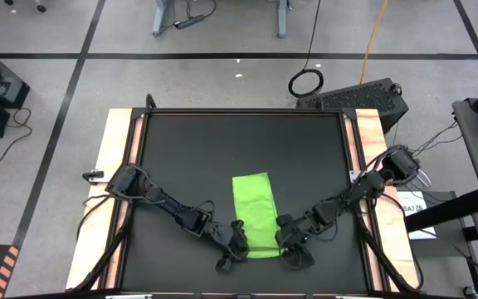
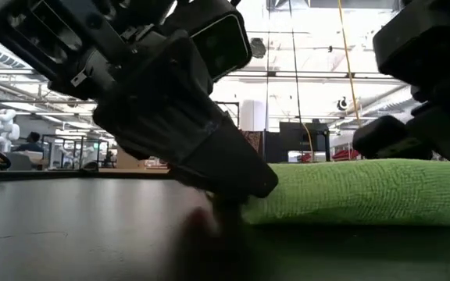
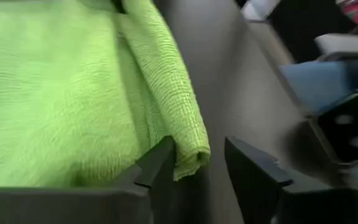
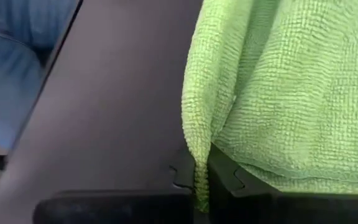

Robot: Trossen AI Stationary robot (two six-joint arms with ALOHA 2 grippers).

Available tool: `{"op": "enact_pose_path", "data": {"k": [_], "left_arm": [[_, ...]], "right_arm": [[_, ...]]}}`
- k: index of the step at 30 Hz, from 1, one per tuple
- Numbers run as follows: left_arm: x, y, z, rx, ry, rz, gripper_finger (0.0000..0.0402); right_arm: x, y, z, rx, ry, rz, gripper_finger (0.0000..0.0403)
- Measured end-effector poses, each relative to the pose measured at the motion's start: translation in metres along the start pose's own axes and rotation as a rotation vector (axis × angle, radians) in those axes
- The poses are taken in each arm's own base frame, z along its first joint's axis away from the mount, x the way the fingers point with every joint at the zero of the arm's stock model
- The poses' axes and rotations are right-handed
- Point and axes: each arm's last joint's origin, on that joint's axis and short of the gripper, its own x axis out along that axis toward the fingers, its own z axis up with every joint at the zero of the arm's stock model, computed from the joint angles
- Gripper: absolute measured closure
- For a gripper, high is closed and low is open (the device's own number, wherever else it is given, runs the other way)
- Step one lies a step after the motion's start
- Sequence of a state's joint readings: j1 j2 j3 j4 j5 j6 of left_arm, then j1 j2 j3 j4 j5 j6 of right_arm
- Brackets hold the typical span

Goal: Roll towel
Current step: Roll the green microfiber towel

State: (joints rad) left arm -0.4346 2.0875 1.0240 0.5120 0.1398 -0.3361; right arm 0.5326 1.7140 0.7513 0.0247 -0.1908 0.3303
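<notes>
The lime-green towel (image 1: 253,214) lies as a narrow folded strip on the black table mat (image 1: 189,158), running from the middle toward the near edge. In the low view it is a thick flat pad (image 2: 366,191). My left gripper (image 1: 237,242) stands open at the towel's near left corner (image 3: 191,152), which lies between its fingers. At the near right corner, my right gripper (image 1: 293,247) is shut on the towel's edge. My left gripper (image 3: 199,148) is open; the towel's folded corner (image 3: 188,163) lies against the inner side of one finger (image 3: 157,167), while the other finger (image 3: 253,171) stands clear of it. The fingers slant down from the table's near left. My right gripper (image 4: 202,173) pinches a raised fold of the towel's right long edge (image 4: 197,146) between its two fingers, near the near end. The fingers slant down from the near right. The fold stands up into the fingers; the rest of the towel lies flat on the mat.
Wooden rails (image 1: 119,166) border the mat on both sides. A dark box (image 1: 363,95) and a cable loop (image 1: 305,81) sit beyond the far right corner. Bare mat spreads far and left of the towel.
</notes>
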Motion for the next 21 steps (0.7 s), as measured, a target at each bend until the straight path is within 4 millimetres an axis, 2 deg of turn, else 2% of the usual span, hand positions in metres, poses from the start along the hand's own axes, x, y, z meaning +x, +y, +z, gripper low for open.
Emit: {"op": "enact_pose_path", "data": {"k": [6,13,16,21], "left_arm": [[-0.009,-0.027,0.011,0.269,0.029,0.19,0.0209],[-0.002,-0.066,0.008,0.59,0.045,0.351,0.02],[0.004,-0.072,-0.003,0.67,0.079,0.407,0.02],[0.022,-0.074,-0.004,0.726,0.072,0.522,0.02]], "right_arm": [[-0.004,-0.011,0.004,0.099,0.022,0.082,0.0402],[-0.006,-0.02,0.007,0.137,0.009,0.093,0.0402],[-0.007,-0.022,0.009,0.142,-0.003,0.09,0.0402],[-0.009,-0.026,0.011,0.164,-0.007,0.1,0.0402]]}}
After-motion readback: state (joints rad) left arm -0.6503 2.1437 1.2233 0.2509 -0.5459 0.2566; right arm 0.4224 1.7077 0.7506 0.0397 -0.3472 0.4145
